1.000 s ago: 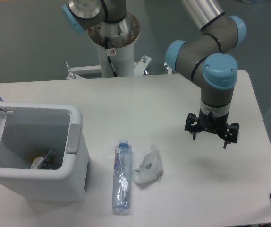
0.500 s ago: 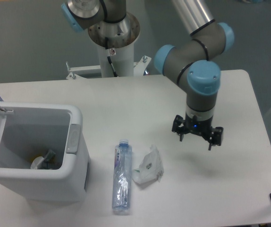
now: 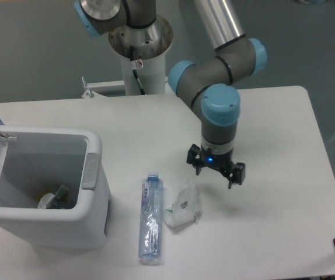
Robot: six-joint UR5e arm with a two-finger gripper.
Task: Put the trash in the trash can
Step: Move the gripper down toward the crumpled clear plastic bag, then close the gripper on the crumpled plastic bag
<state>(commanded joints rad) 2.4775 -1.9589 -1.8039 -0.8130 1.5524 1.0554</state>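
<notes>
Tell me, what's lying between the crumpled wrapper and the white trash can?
The crushed bottle lies on the table between the wrapper and the trash can, its blue cap pointing away from the camera. The fixed camera shows this.

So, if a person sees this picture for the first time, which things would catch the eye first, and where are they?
The grey arm with light blue joints stands out most, reaching down over the middle of the white table, its pincer open just above and right of the crumpled wrapper. Left of the wrapper lies the crushed clear bottle, blue cap pointing away from the camera. At the left edge the white trash can stands with its lid open and some rubbish already inside.
</notes>
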